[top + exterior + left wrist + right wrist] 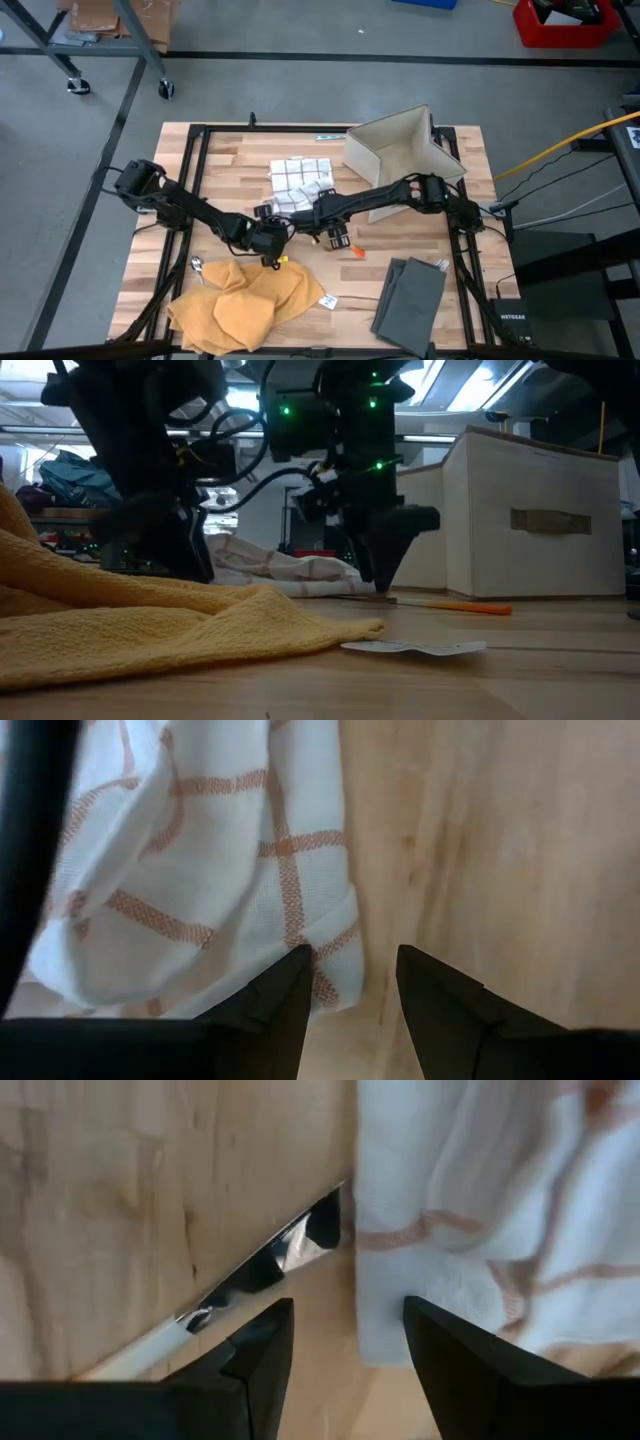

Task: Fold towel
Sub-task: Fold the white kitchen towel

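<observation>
At the middle of the table (230,150), your two grippers meet over the near edge of the white checked towel (300,185). The left gripper (350,982) hangs with its jaws parted and holding nothing, one fingertip (292,982) over the towel's corner and the other over bare wood. The right gripper (345,1342) is likewise spread and empty, straddling the towel's edge, with a shiny knife (265,1270) lying on the wood right against the cloth, its blade partly tucked beside the hem. That knife sits directly in the way of the right fingers. The towel lies rumpled, not yet folded, between the arms and the far edge of the table. Just beside the grippers, toward the near edge, you have an orange-handled utensil (455,606) on the wood and a small paper tag (415,648). A heap of yellow cloths (240,305) fills the near left area, with a spoon (197,266) at its edge. A grey folded cloth (410,295) lies near right, and an open beige fabric box (395,150) stands behind the right arm.
</observation>
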You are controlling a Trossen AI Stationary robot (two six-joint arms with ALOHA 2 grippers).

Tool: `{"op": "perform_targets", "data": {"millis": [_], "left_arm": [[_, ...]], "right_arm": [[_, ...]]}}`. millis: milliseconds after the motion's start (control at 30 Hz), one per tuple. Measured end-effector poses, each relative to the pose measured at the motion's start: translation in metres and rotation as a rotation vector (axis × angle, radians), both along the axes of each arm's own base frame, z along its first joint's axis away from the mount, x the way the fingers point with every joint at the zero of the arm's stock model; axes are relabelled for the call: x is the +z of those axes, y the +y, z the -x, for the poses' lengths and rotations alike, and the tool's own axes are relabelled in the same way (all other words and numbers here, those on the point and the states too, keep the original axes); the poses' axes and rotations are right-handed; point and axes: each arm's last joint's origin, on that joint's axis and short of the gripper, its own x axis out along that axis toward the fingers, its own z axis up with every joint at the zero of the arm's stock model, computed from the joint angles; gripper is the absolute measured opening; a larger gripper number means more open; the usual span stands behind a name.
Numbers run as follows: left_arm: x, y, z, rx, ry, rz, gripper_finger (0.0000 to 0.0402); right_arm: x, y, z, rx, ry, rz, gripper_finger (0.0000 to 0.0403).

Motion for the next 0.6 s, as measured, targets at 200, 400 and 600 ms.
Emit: {"op": "perform_targets", "data": {"millis": [200,400,600], "left_arm": [[-0.008,0.009,-0.005,0.035,0.023,-0.007,0.0141],[-0.015,0.014,-0.008,0.076,0.033,-0.002,0.0141],[-0.014,0.014,-0.009,0.082,0.014,0.006,0.0115]], "right_arm": [[-0.013,0.0,0.003,0.004,-0.009,0.01,0.0195],[-0.016,0.0,0.004,0.006,-0.017,0.009,0.0195],[-0.017,0.0,0.004,0.006,-0.017,0.004,0.0195]]}}
